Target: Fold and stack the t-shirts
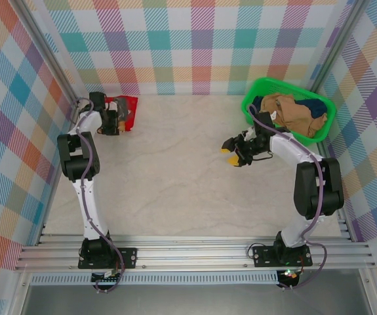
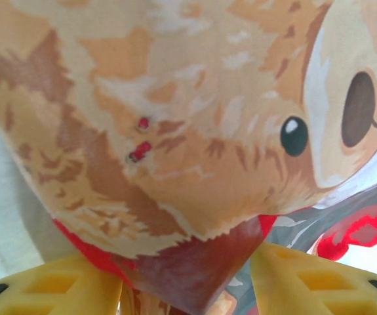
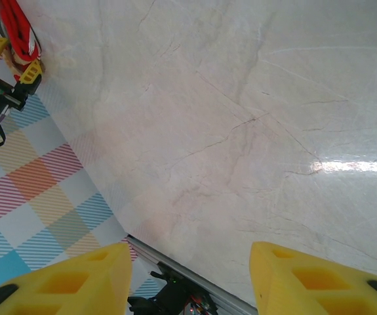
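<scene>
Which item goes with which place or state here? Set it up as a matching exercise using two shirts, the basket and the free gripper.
1. red t-shirt
2. tan t-shirt
3. green basket
4. right gripper

A. open above the bare table
B. far right side, near the wall
C. heaped inside the basket
D. at the open left gripper, far left corner

Pairs: 1-D, 2-C, 3-B, 4-A

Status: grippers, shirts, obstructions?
Left gripper straddles red teddy-bear t-shirt, grip unclear. Right gripper open, empty, over table. Tan t-shirt, navy t-shirt in green basket.
</scene>
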Action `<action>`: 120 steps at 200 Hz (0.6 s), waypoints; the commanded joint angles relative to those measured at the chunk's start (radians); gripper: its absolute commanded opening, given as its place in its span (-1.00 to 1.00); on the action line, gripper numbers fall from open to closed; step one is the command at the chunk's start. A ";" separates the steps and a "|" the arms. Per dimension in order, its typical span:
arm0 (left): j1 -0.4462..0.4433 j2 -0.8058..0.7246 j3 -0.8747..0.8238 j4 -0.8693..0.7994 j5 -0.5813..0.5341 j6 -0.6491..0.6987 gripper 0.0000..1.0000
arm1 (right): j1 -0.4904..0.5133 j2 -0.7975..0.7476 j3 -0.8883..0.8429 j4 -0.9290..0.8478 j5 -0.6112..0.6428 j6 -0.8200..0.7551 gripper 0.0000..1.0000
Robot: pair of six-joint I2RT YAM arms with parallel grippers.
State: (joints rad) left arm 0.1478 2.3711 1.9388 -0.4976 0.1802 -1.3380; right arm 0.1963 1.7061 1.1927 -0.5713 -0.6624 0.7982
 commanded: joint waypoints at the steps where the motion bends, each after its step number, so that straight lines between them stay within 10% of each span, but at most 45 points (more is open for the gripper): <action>1: 0.016 0.050 0.027 -0.019 0.019 0.040 0.16 | -0.005 -0.054 -0.008 -0.030 0.010 -0.028 0.03; 43: -0.015 -0.188 -0.079 -0.022 0.012 0.090 0.44 | -0.005 -0.150 0.004 -0.025 0.088 -0.092 0.20; 61: -0.031 -0.327 -0.172 -0.033 0.011 0.128 0.99 | -0.006 -0.203 0.013 -0.022 0.142 -0.118 0.32; 73: -0.044 -0.422 -0.249 -0.040 -0.003 0.167 1.00 | -0.009 -0.241 0.012 -0.017 0.180 -0.131 0.99; 120: -0.100 -0.813 -0.583 -0.031 -0.018 0.374 1.00 | -0.021 -0.448 0.005 -0.080 0.489 -0.219 0.99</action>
State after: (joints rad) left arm 0.0711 1.7042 1.5059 -0.5098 0.1661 -1.1042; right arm 0.1848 1.3750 1.1927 -0.6102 -0.3759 0.6678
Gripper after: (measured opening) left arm 0.998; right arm 0.996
